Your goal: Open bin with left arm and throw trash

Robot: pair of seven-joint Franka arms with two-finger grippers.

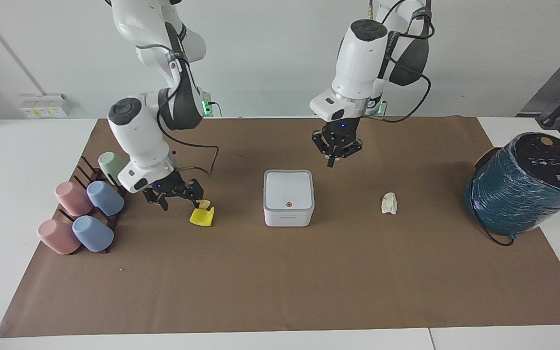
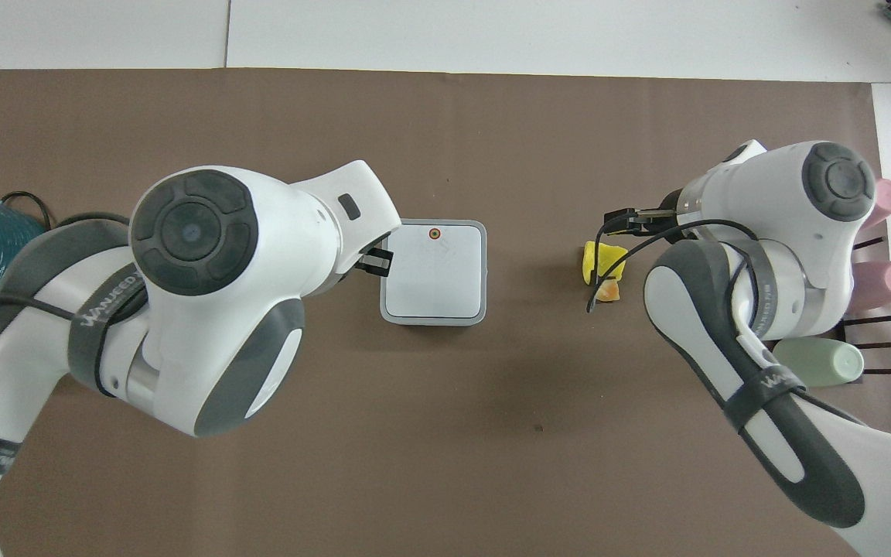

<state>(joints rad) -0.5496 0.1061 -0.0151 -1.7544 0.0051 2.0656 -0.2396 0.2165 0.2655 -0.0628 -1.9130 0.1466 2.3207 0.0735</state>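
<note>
Pastel cups (image 1: 85, 209) on a rack toward the right arm's end from the bin (image 1: 288, 197). Right gripper (image 1: 175, 194) low beside yellow scrap (image 1: 202, 216), fingers spread. Bin white, lid shut. Left gripper (image 1: 337, 151) raised near bin, fingers narrow. Paper wad (image 1: 389, 202), teal cylinder (image 1: 523, 184) toward the left arm's end.

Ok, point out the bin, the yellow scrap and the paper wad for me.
bin (image 1: 288, 189): facing view, middle of its closed white lid.
yellow scrap (image 1: 202, 217): facing view, its yellow top face.
paper wad (image 1: 389, 203): facing view, centre of the crumpled off-white lump.

Bin (image 1: 288, 197) smooth white plastic; table cover (image 1: 280, 287) matt brown paper.
</note>
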